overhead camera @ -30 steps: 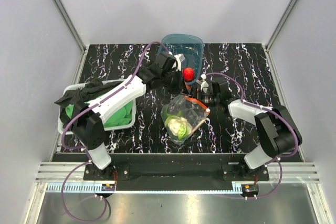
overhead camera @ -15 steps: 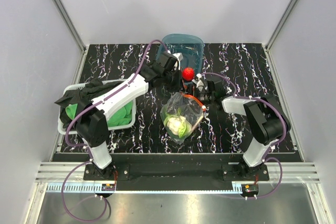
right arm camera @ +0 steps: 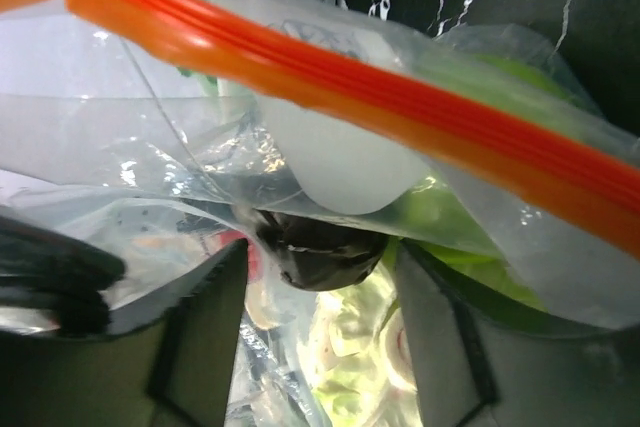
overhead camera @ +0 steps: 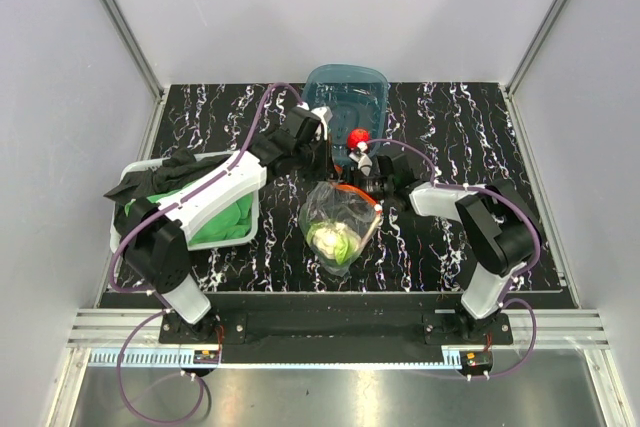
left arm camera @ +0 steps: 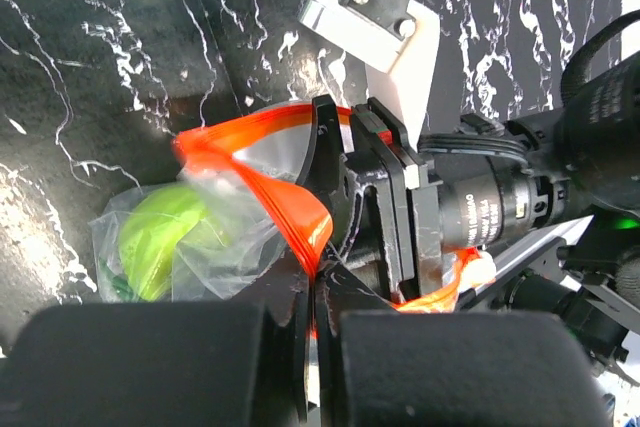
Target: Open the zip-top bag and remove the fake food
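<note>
Both grippers have shifted left over the last second and the top of the zip-top bag (overhead camera: 335, 212) has come with them, while the right arm's elbow has folded in tighter. On the black marbled desk (overhead camera: 450, 117), a white bin (overhead camera: 130, 172) holding a green cloth (overhead camera: 225, 217) stands at the left, and a teal tub (overhead camera: 340, 87) sits at the far middle. The bag lies mid-desk, near of the tub, its orange zip strip (left arm camera: 285, 192) at the far end and parted into two lips. The left gripper (left arm camera: 310, 292) is pinched together on the nearer lip. The right gripper (right arm camera: 318, 267) meets the bag from the right, its fingers apart with clear film between them. Inside the bag show a green apple (left arm camera: 160, 247), a white-and-green cauliflower (overhead camera: 330, 240) and a small dark piece (right arm camera: 320, 252). A red berry piece (overhead camera: 357, 137) lies outside the bag, in the near end of the tub.
</note>
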